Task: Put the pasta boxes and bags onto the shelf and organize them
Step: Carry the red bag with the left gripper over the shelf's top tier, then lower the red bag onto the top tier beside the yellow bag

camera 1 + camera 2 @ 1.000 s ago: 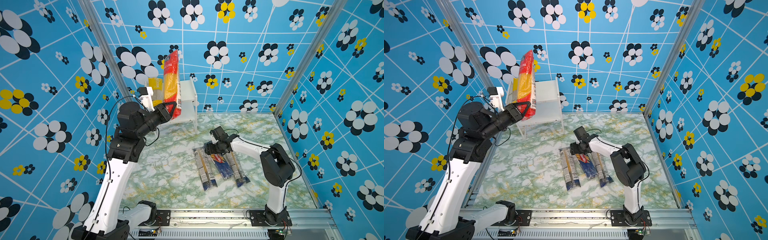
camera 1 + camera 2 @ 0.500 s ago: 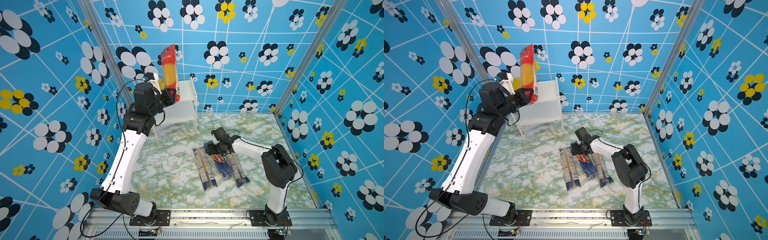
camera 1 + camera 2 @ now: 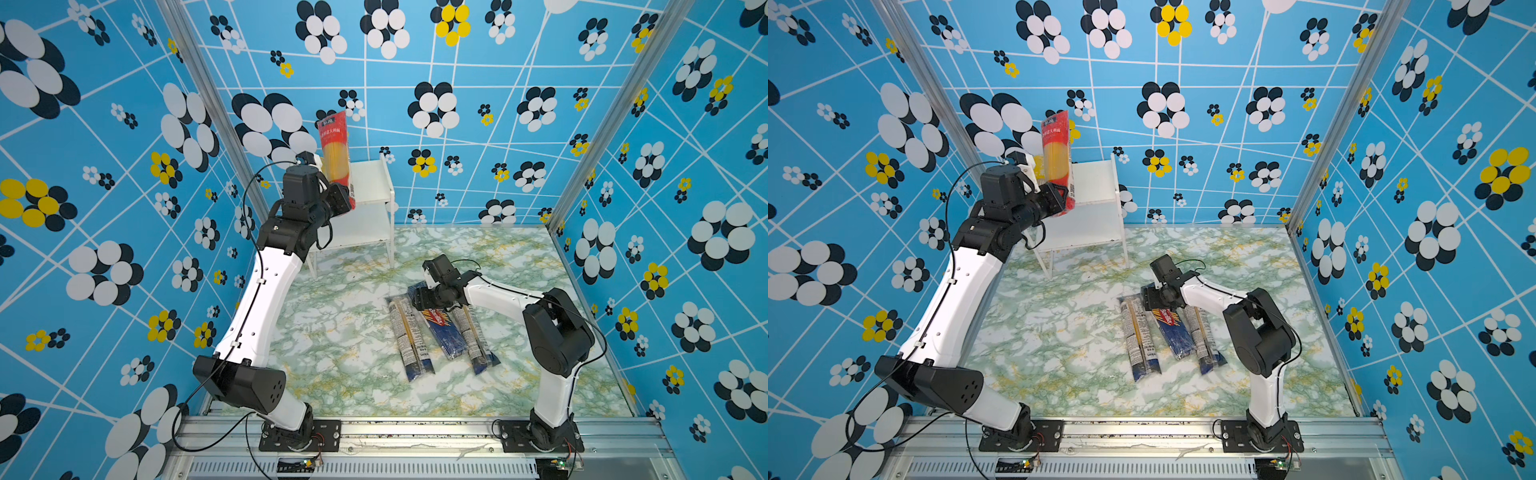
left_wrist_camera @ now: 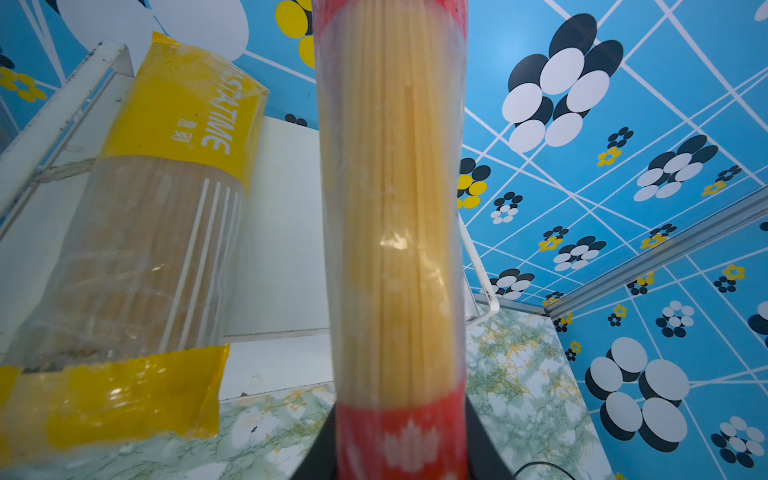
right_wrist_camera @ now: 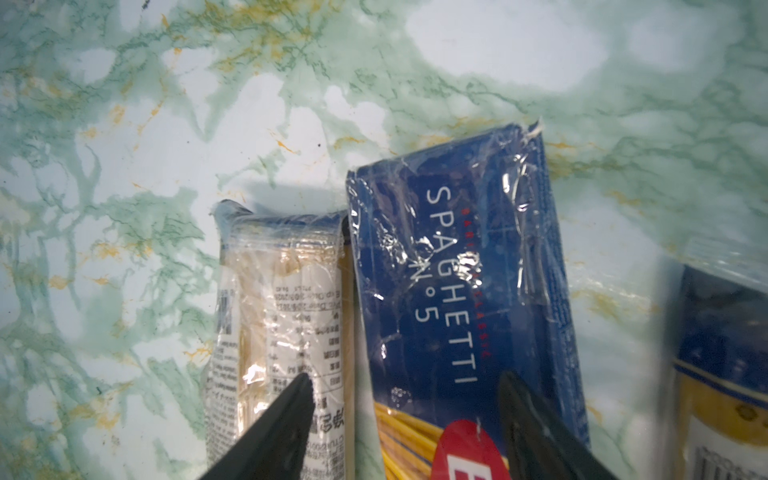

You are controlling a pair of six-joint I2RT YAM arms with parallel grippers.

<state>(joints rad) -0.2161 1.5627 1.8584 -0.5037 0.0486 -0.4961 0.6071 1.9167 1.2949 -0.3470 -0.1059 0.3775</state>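
My left gripper (image 3: pixel 341 200) (image 3: pixel 1061 199) (image 4: pixel 401 440) is shut on the lower end of the red bag (image 3: pixel 334 153) (image 3: pixel 1056 153) (image 4: pixel 395 208). The bag stands nearly upright above the left part of the white shelf (image 3: pixel 370 183) (image 3: pixel 1096 183) (image 4: pixel 282 208). A yellow bag (image 3: pixel 1039 168) (image 4: pixel 166 208) lies on the shelf's top board beside it. On the table lie a dark blue Barilla box (image 3: pixel 440 332) (image 3: pixel 1173 332) (image 5: pixel 457 249) and two slim bags (image 3: pixel 409 336) (image 3: pixel 1202 336) (image 5: pixel 278 299). My right gripper (image 3: pixel 417 297) (image 3: pixel 1148 297) (image 5: pixel 405 390) hovers open over their far ends, one finger above a slim bag, one above the box.
The shelf stands in the back left corner against the blue flowered walls. Its lower board (image 3: pixel 357 232) is bare. Green marbled tabletop (image 3: pixel 332 332) stretches in front of the shelf and to the left of the packs. A metal rail (image 3: pixel 415 428) runs along the front edge.
My left arm has stretched towards the shelf and slightly down, carrying the red bag, which has turned more upright. The right arm has barely moved.
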